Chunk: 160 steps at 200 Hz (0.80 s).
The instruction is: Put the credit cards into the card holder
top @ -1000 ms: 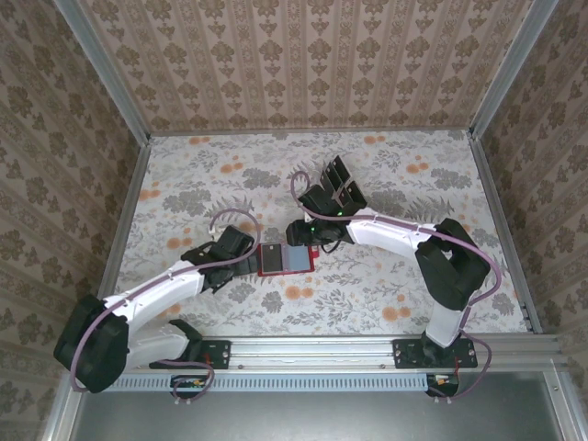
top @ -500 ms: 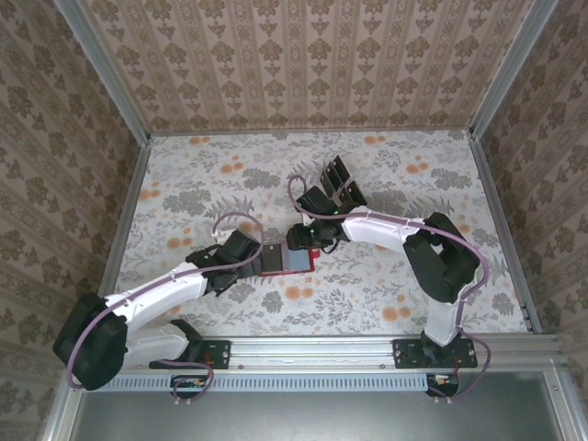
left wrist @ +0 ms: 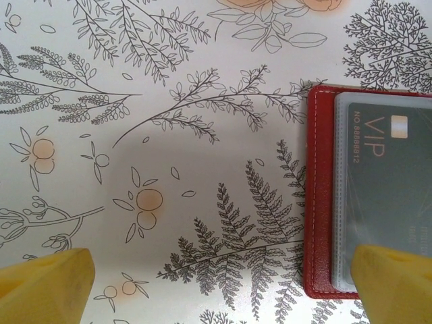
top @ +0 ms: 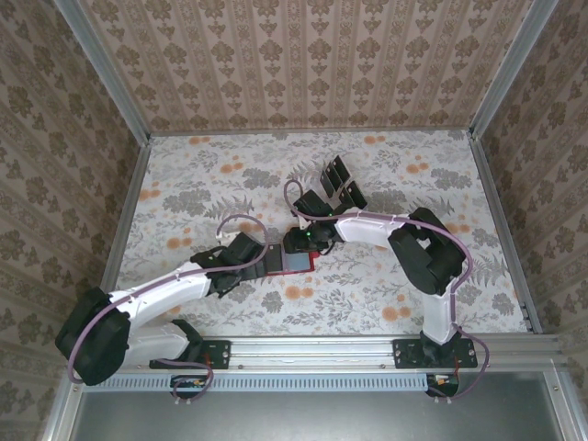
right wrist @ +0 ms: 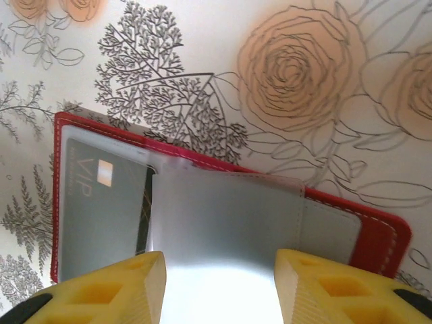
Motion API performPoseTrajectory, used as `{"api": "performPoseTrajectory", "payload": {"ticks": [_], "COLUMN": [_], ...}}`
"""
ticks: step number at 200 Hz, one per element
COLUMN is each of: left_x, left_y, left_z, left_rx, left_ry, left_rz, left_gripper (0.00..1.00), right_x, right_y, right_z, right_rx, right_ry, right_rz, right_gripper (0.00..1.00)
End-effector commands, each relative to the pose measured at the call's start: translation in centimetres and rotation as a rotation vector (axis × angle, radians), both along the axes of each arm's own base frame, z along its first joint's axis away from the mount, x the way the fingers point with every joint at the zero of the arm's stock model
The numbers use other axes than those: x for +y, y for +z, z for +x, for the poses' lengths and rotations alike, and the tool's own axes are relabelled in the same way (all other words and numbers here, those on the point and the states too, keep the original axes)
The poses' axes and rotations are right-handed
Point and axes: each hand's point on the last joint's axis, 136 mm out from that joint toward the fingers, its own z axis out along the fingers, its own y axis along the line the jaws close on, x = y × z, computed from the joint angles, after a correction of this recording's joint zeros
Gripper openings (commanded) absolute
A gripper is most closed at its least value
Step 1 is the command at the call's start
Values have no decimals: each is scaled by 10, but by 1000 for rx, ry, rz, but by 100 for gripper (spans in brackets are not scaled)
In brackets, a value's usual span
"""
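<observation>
Roughly mid-table (top: 184, 184), both arms meet over the card holder.

- Left fingers (left wrist: 47, 287): spread as wide as they go, grasping nothing. In the left wrist view one tip hangs over bare cloth at 7 o'clock. The other sits over the near corner of the card holder (left wrist: 320, 202), which lies along the 3 o'clock edge. My reading is that they are placed to pin or steady that end, so the wallet cannot slide while the other arm works. I cannot tell whether they touch it.
- Card holder (top: 292, 262): open and flat on the table, red rim up. A VIP card (left wrist: 381, 155) is already lodged in the left half and shows grey through plastic.
- Clear sleeve (right wrist: 223, 223): one leaf stands up off the right half and catches glare. It appears to be lifted to expose a pocket.
- Right fingers (right wrist: 101, 293): part-way apart, one on each side of that leaf at 6 o'clock in the right wrist view. The leaf spans the whole gap. Whether they pinch its edges or merely bracket it, I cannot tell.
- Credit cards (top: 340, 182): a fanned black stack at 1 o'clock from the holder, apart from both arms and not yet loaded. They probably sit on the right arm's side for easy reach.
</observation>
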Motion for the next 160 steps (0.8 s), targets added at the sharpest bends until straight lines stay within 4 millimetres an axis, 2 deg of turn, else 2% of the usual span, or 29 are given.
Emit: {"api": "performPoseTrajectory", "payload": {"ticks": [1, 39, 89, 160], "left_x": [-6, -18, -45, -72], "left_y": [3, 6, 9, 0], "left_z": [3, 2, 2, 4], "left_rx": [-21, -46, -98, -97], "left_ry": [1, -47, -121, -181], "left_rz": [-14, -34, -104, -91], "left_gripper": [100, 100, 100, 100], "right_x": [9, 15, 19, 19], "right_y": [-13, -15, -15, -19], "right_z": [-7, -6, -7, -8], "right_rx": [68, 89, 123, 147], "right_ry": [-8, -32, -77, -109], "right_rz": [28, 60, 100, 114], "right_gripper": [48, 47, 48, 47]}}
